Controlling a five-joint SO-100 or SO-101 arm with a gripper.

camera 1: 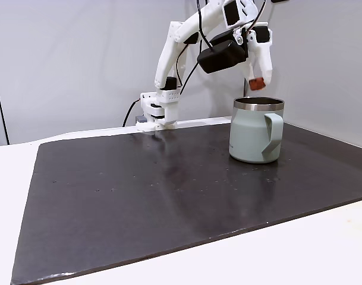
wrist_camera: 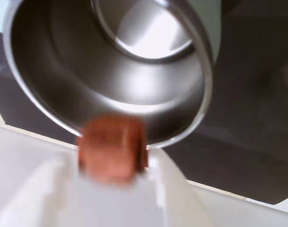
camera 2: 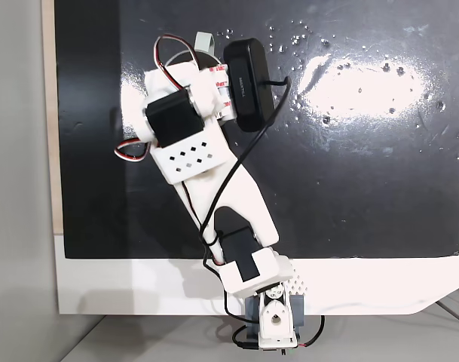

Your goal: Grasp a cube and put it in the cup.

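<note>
Wrist view: matte cube (wrist_camera: pixel 113 149) above steel-rimmed cup (wrist_camera: pixel 110 71).

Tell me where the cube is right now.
In a fixed view the cube is pinched in the gripper, in the air just above the cup rim, right of centre.

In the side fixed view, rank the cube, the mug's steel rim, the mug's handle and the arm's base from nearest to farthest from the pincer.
1. cube: held in the pincer itself, above the mug.
2. steel rim: just below the pincer.
3. handle: lower, on the mug's right side.
4. arm's base: far left, at the mat's back edge.
</note>
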